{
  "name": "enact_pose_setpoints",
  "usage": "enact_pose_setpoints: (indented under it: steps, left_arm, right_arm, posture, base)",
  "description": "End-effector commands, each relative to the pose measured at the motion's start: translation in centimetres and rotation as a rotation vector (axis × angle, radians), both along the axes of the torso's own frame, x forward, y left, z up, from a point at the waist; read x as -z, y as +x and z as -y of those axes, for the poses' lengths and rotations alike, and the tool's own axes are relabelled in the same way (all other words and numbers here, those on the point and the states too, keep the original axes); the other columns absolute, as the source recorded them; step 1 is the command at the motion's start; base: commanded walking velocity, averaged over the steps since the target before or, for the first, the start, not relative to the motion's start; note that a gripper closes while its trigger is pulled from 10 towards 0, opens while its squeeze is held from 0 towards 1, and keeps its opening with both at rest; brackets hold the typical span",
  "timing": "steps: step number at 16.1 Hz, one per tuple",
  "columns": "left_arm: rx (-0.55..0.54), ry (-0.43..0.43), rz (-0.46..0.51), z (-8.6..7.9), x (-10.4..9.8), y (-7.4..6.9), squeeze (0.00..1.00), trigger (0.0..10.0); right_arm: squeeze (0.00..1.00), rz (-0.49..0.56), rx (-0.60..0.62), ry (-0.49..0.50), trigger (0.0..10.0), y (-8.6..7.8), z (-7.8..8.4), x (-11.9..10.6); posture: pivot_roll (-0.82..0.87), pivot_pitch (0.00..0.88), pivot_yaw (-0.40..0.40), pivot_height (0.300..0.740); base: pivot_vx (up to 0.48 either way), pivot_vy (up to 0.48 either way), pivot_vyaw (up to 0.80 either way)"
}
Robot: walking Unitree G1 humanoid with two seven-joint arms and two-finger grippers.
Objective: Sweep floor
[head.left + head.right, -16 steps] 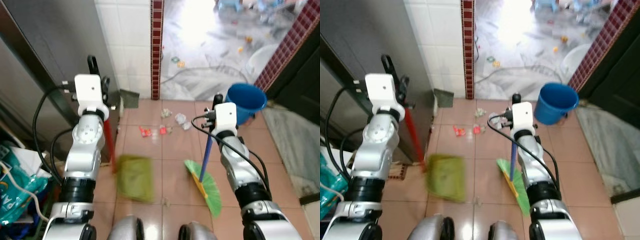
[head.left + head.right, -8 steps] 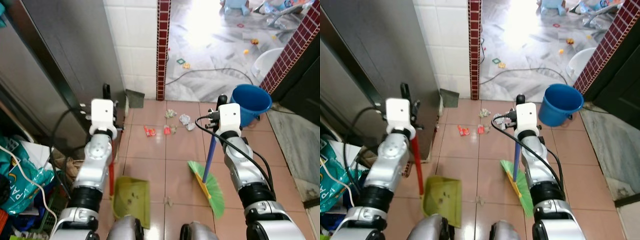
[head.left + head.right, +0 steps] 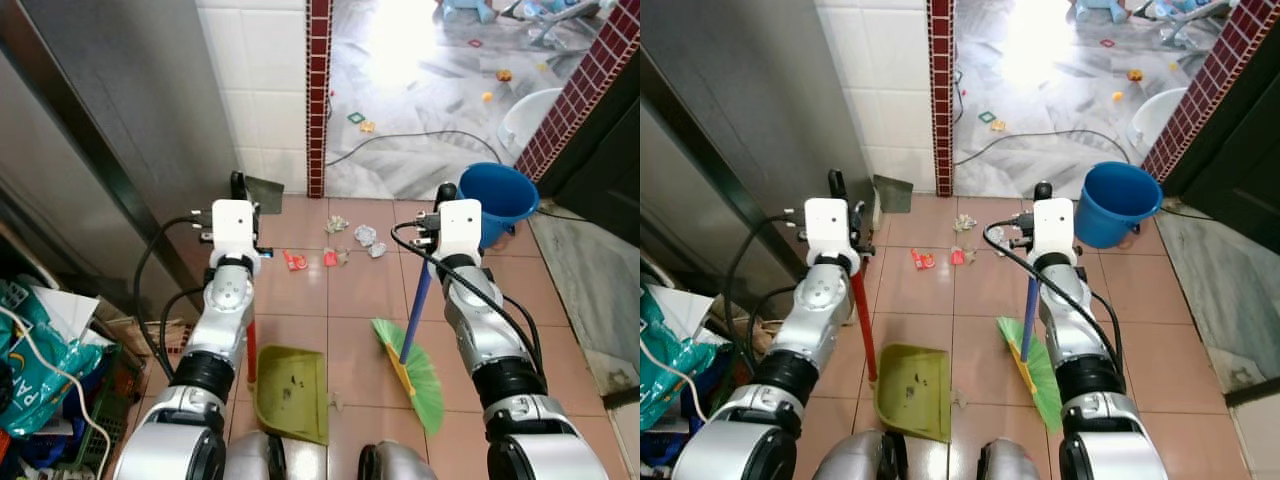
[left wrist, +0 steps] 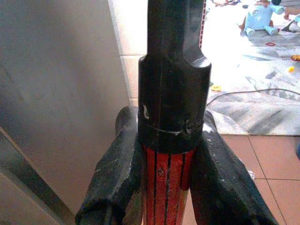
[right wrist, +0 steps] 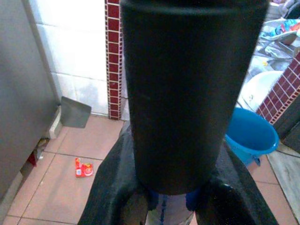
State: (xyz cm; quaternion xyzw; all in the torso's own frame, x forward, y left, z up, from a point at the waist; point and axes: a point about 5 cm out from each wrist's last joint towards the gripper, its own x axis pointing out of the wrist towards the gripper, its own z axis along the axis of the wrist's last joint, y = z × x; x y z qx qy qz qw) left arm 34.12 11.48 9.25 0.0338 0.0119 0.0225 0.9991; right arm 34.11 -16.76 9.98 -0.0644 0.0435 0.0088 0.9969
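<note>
Pink tiled floor (image 3: 300,320) by a steel wall, with litter scraps (image 3: 345,240) lying just short of the doorway.
Your left gripper (image 4: 164,183) jaws are clenched on the red dustpan handle (image 3: 862,318); the green dustpan (image 3: 912,378) rests near the scraps. Your right gripper (image 5: 176,201) grasps the blue broom handle (image 3: 416,312), its green broom head (image 3: 415,372) beside the dustpan, the blue bucket (image 3: 500,200) beyond.

A blue bucket (image 3: 502,202) is standing on the tiled floor beside the dark red brick wall (image 3: 570,100). Beyond the bucket, a cable (image 3: 400,140) is trailing across the grey marble floor (image 3: 420,90), where small toys (image 3: 357,118) are lying scattered. Well away from the bucket, a teal bag (image 3: 35,350) is sitting by the steel cabinet (image 3: 110,120).
</note>
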Motion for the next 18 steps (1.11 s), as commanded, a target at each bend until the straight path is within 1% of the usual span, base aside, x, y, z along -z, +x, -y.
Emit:
enact_pose_setpoints:
  steps: [1,2,3,4,6,7,8,9,10,11,12,13,14,16,17,18]
  left_arm:
    - [-0.013,0.002,-0.008,0.2,0.1,0.1,0.0,10.0]
    - [-0.03,-0.031,-0.025,0.2,0.4,0.1,0.0,10.0]
    - [-0.045,-0.063,-0.047,0.3,0.8,0.1,0.0,10.0]
    - [-0.052,-0.086,-0.056,0.4,0.9,0.2,0.0,10.0]
    - [-0.053,-0.091,-0.075,0.5,1.3,0.2,0.0,10.0]
    - [-0.047,-0.09,-0.069,0.7,1.2,0.2,0.0,10.0]
    - [-0.04,-0.086,-0.067,0.9,1.3,0.3,0.0,10.0]
    - [-0.039,-0.086,-0.068,1.0,1.3,0.3,0.0,10.0]
    - [-0.04,-0.089,-0.072,0.9,1.4,0.3,0.0,10.0]
    - [-0.04,-0.09,-0.073,1.0,1.4,0.3,0.0,10.0]
    - [-0.039,-0.091,-0.073,1.0,1.4,0.3,0.0,10.0]
    - [-0.039,-0.091,-0.073,1.0,1.4,0.3,0.0,10.0]
    - [-0.037,-0.094,-0.076,1.0,1.5,0.3,0.0,10.0]
    - [-0.031,-0.096,-0.078,1.0,1.5,0.4,0.0,10.0]
    - [-0.015,-0.106,-0.076,1.1,1.5,0.4,0.0,10.0]
    - [-0.013,-0.097,-0.075,1.2,1.6,0.3,0.0,10.0]
  right_arm:
    - [0.0,-0.031,0.025,0.051,10.0,-0.1,-0.1,0.3]
    - [0.0,-0.044,0.048,0.084,10.0,0.0,-0.1,0.3]
    - [0.0,-0.056,0.076,0.147,10.0,0.2,-0.1,0.0]
    - [0.0,-0.058,0.087,0.183,10.0,0.5,-0.3,-0.3]
    - [0.0,-0.056,0.109,0.262,10.0,1.0,-0.6,-1.2]
    - [0.0,-0.052,0.115,0.294,10.0,1.3,-0.9,-1.7]
    - [0.0,-0.057,0.129,0.358,10.0,1.6,-1.2,-2.4]
    - [0.0,-0.061,0.133,0.383,10.0,1.8,-1.4,-2.7]
    - [0.0,-0.064,0.139,0.45,10.0,2.1,-1.6,-3.4]
    - [0.0,-0.063,0.139,0.496,10.0,2.3,-1.7,-3.9]
    - [0.0,-0.055,0.125,0.556,10.0,2.6,-2.0,-4.9]
    - [0.0,-0.041,0.117,0.563,10.0,2.7,-2.1,-5.4]
    - [0.0,0.005,0.08,0.597,10.0,3.1,-2.5,-7.1]
    - [0.0,0.074,0.041,0.529,10.0,3.2,-2.6,-8.6]
    - [0.0,0.117,0.026,0.441,10.0,3.1,-2.4,-9.1]
    - [0.0,0.152,0.02,0.377,10.0,2.9,-2.2,-9.4]
  posture:
    - [-0.05,0.113,0.017,0.74]
    - [-0.05,0.112,0.013,0.74]
    - [-0.05,0.108,0.008,0.74]
    - [-0.05,0.108,0.004,0.74]
    - [-0.05,0.107,0.0,0.74]
    - [-0.05,0.107,-0.002,0.74]
    - [-0.05,0.106,-0.003,0.74]
    - [-0.05,0.106,-0.003,0.74]
    - [-0.05,0.106,-0.003,0.74]
    - [-0.06,0.106,-0.005,0.74]
    - [-0.06,0.106,-0.006,0.74]
    - [-0.07,0.105,-0.007,0.74]
    - [-0.07,0.105,-0.003,0.74]
    - [-0.07,0.103,0.003,0.74]
    - [-0.07,0.103,0.007,0.74]
    - [-0.07,0.103,0.007,0.74]
  base:
    - [0.0,0.0,0.0]
    - [0.0,0.0,0.0]
    - [0.0,0.0,0.0]
    - [0.0,0.0,0.0]
    - [0.0,0.0,0.0]
    - [0.0,0.0,0.0]
    - [0.0,0.0,0.0]
    - [0.0,0.0,0.0]
    - [0.0,0.0,0.0]
    - [0.0,0.0,0.0]
    - [0.0,0.0,0.0]
    - [0.0,0.0,0.0]
    - [0.0,0.0,0.0]
    - [0.0,0.0,0.0]
    - [0.0,0.0,0.0]
    - [0.0,0.0,0.0]
